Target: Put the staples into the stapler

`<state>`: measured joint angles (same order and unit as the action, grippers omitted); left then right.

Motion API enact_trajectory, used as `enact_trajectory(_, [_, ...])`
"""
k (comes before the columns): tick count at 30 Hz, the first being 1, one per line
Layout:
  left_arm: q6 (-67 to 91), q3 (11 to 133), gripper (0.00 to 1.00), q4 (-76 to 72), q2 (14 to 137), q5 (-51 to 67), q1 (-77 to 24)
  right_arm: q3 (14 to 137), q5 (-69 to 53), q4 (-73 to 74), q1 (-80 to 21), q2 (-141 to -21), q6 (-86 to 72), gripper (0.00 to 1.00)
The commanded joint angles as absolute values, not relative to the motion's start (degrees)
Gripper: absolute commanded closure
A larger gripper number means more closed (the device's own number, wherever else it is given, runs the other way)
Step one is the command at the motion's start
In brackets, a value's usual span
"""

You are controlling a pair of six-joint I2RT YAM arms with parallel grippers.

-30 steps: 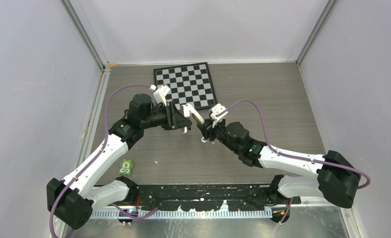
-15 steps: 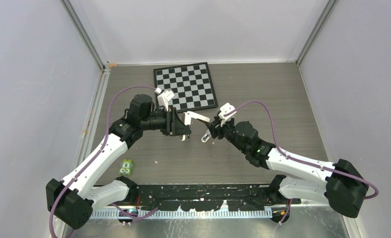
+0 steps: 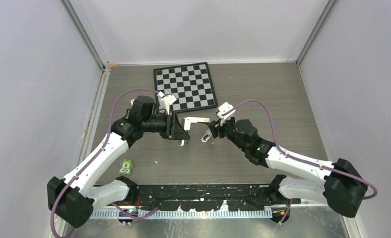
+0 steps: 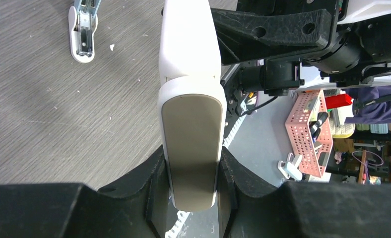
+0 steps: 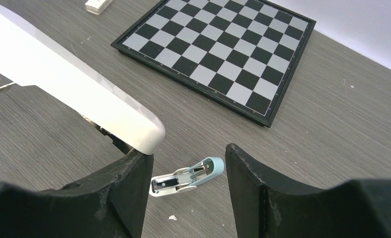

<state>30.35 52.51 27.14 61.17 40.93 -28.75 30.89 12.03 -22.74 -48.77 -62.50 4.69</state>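
Observation:
My left gripper (image 3: 182, 133) (image 4: 192, 166) is shut on the stapler (image 3: 193, 120) (image 4: 191, 99), a white bar with a grey underside that sticks out from between the jaws. Its hinged arm stands swung open, and the arm's white end (image 5: 79, 87) reaches in front of my right gripper's left finger. My right gripper (image 3: 210, 131) (image 5: 188, 156) stands open just right of the stapler and holds nothing. The staples do not show in any view.
A small light-blue-and-white object (image 3: 205, 138) (image 5: 186, 177) (image 4: 82, 29) lies on the table below my right gripper. A chessboard (image 3: 185, 85) (image 5: 218, 47) lies at the back. A green item (image 3: 126, 167) sits near the left arm's base. A small white piece (image 5: 98, 5) lies left of the board.
My right gripper has opened wider and drawn back to the right, away from the stapler. The left arm has shifted slightly, and the stapler's open arm now lies flatter.

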Motion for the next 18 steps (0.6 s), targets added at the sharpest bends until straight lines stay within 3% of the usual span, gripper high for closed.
enact_trajectory(1, [28.15, 53.87, 1.00, 31.21, 61.79, 45.65, -29.27, 35.89, 11.78, -27.20, -48.30, -63.35, 6.42, 0.39])
enact_trajectory(18, [26.89, 53.59, 1.00, 32.93, 61.81, 43.73, -29.27, 37.52, 12.24, -28.21, -46.38, -64.95, 8.03, 0.33])
